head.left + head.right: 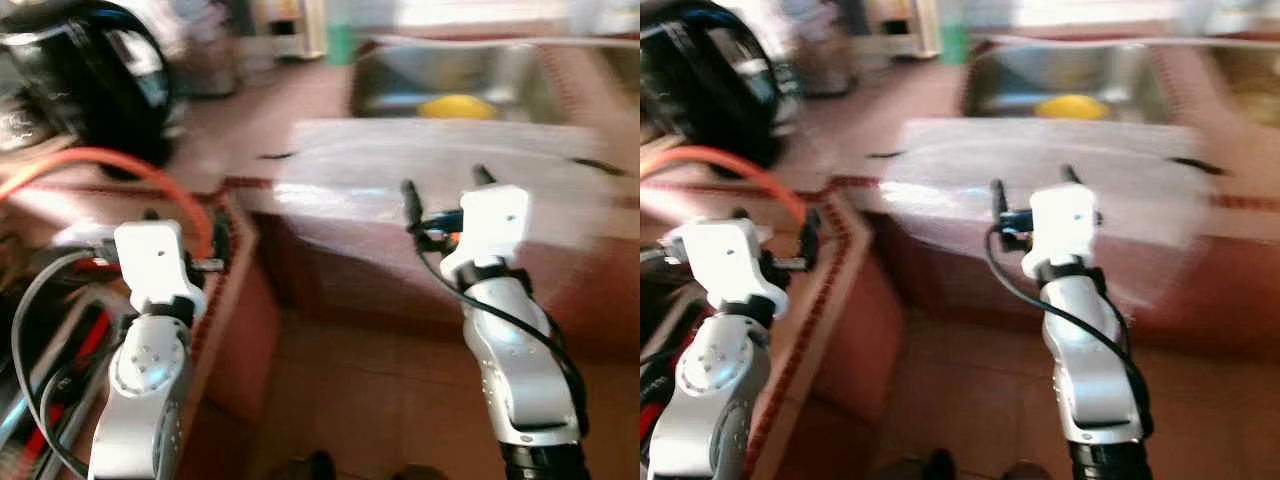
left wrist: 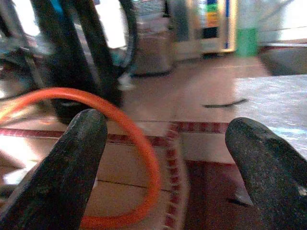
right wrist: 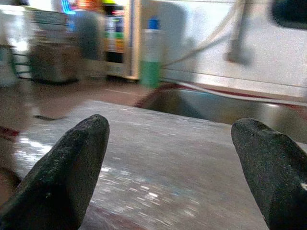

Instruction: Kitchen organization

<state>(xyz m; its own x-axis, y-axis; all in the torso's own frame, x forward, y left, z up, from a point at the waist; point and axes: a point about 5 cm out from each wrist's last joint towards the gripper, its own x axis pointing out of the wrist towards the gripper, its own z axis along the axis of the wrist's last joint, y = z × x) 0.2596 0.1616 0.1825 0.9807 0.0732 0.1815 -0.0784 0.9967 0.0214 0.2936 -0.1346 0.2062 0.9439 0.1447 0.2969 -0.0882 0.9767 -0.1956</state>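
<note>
Tabletop (image 1: pixel 330 110): a reddish-brown tiled L-shape with a patterned red border along the edge. It's seen blurred in both eye views, so small details can't really be made out.

Sink (image 1: pixel 400 75): a steel basin set into the far part of the tabletop. Something yellow (image 1: pixel 455 106) is sitting in it; what it is can't be told.

Pale sheet (image 1: pixel 440 170): a shiny, whitish sheet is laid over the tabletop in front of the sink and hangs down over the front edge.

Black appliance (image 1: pixel 85 70): big, dark and glossy, parked on the left wing. An orange hose (image 1: pixel 120 160) loops out beside it, close to the inner corner.

Green bottle (image 3: pixel 151 57): stands at the back wall, near the sink's corner, with boxes and jars beside it.

Left claw (image 2: pixel 163 158): spread wide, nothing held, hanging over the left wing with the orange hose just ahead.

Right claw (image 3: pixel 168 167): also spread wide and empty, held low over the pale sheet and pointed toward the sink.

Progress: nothing is gripped yet, so the tidying looks barely begun. The things likely to be sorted are all still out on the tabletop or in the sink.

Room to move: open floor is left in the nook between the two wings. The inner corner and the hose are probably the spots to be watched.
</note>
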